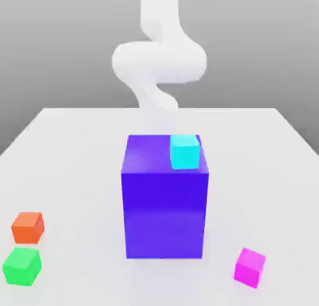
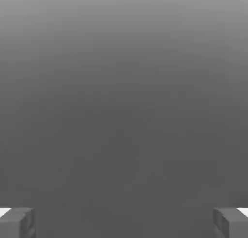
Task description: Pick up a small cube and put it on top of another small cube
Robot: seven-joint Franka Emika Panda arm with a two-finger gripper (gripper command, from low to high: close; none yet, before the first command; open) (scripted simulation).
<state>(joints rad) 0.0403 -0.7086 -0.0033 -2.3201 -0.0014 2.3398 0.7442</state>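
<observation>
Small cubes (image 1: 250, 267), cyan one (image 1: 185, 153) atop blue block (image 1: 165, 214), outside open claw (image 2: 124, 223)

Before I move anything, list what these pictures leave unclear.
- Exterior view: the table area behind the blue block, hidden by that block.
- Exterior view: the upper arm, cut off by the picture's edge.
- Exterior view: the cyan cube's underside, hidden by the cube itself.
- Hand view: the fingers, cut off by the edge.

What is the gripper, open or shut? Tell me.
Open: in the hand view, the gripper has its fingers wide apart, no cube between them.
</observation>
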